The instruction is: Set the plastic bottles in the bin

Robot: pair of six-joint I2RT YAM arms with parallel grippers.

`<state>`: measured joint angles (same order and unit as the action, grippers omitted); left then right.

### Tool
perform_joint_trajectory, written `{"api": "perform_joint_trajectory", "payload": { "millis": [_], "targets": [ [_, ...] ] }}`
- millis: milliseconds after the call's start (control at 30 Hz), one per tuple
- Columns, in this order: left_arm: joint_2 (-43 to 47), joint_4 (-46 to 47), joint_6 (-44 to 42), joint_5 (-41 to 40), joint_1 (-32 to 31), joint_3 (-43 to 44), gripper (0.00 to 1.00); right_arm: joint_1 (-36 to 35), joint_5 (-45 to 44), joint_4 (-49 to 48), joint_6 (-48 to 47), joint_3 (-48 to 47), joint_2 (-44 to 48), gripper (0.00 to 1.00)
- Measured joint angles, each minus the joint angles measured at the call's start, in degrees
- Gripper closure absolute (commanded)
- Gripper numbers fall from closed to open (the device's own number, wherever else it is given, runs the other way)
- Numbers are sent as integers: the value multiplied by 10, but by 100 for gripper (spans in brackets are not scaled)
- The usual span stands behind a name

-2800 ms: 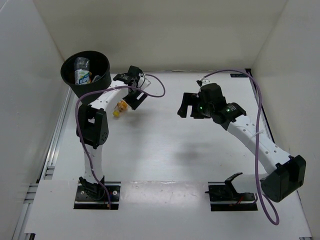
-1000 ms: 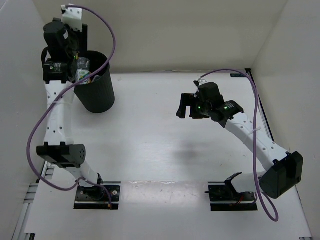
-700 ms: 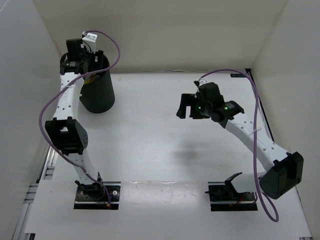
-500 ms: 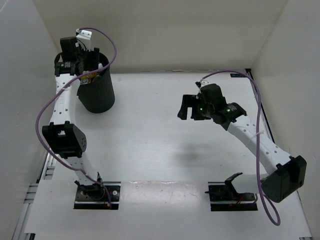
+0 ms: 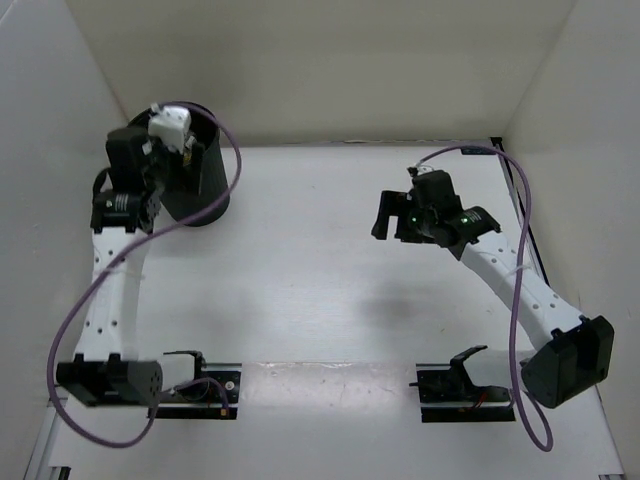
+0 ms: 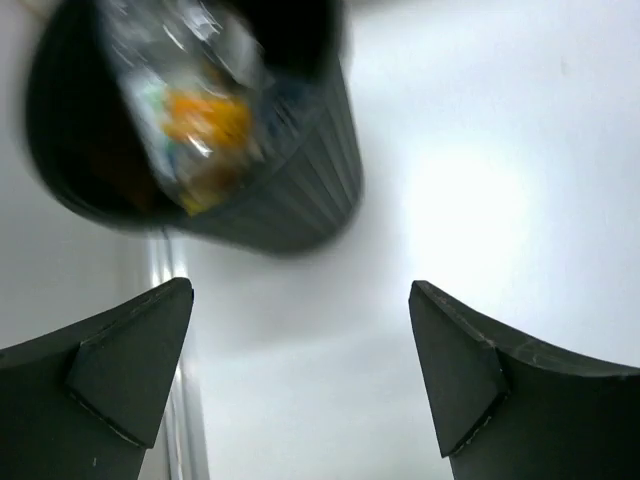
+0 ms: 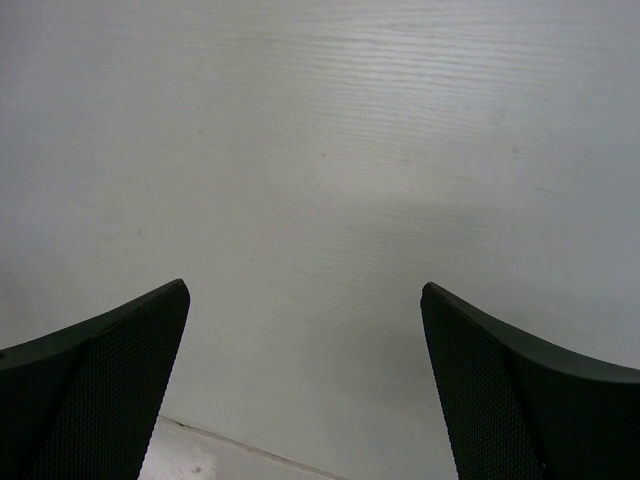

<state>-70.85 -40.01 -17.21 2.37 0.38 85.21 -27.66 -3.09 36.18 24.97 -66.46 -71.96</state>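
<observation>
White table carried the black bin at its far left corner. The left gripper hung just beside the bin, jaws wide and empty. The right gripper hovered over mid-table, equally wide. The plastic bottles lay blurred inside the bin, so dropping looked done; the next move likely called for drawing back.

A white counter with a faint wood-grain texture carries a tall round black ribbed bin, which stands in the far left corner, close to the back wall. At the near edge, on a lighter strip, two dark plates are bolted well apart: the left base plate and the right base plate.
</observation>
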Motion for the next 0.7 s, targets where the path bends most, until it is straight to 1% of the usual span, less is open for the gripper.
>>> {"api": "perform_joint_trajectory", "payload": {
  "millis": [67,167,300,367,433,500,600,700],
  "targets": [
    [43,-21,-18,4,-12,-72,0,20,-7,11,0,17,12,0],
    [99,-49,-33,-14,-9,-204,0,52,-20,22,1,55,54,0],
    [175,-95,-46,-52,11,-390,0,88,-43,32,8,116,143,0],
    [218,-115,-49,-67,19,-451,0,91,-44,35,14,153,190,0],
    [271,-130,-49,-76,21,-495,0,91,-44,41,23,193,238,0],
    [319,-143,-46,-81,21,-516,0,91,-47,44,37,234,287,0],
    [381,-143,-40,-86,21,-520,0,91,-54,48,59,281,356,0],
    [420,-138,-39,-89,21,-520,0,91,-62,57,80,315,421,0]
  ]
}}
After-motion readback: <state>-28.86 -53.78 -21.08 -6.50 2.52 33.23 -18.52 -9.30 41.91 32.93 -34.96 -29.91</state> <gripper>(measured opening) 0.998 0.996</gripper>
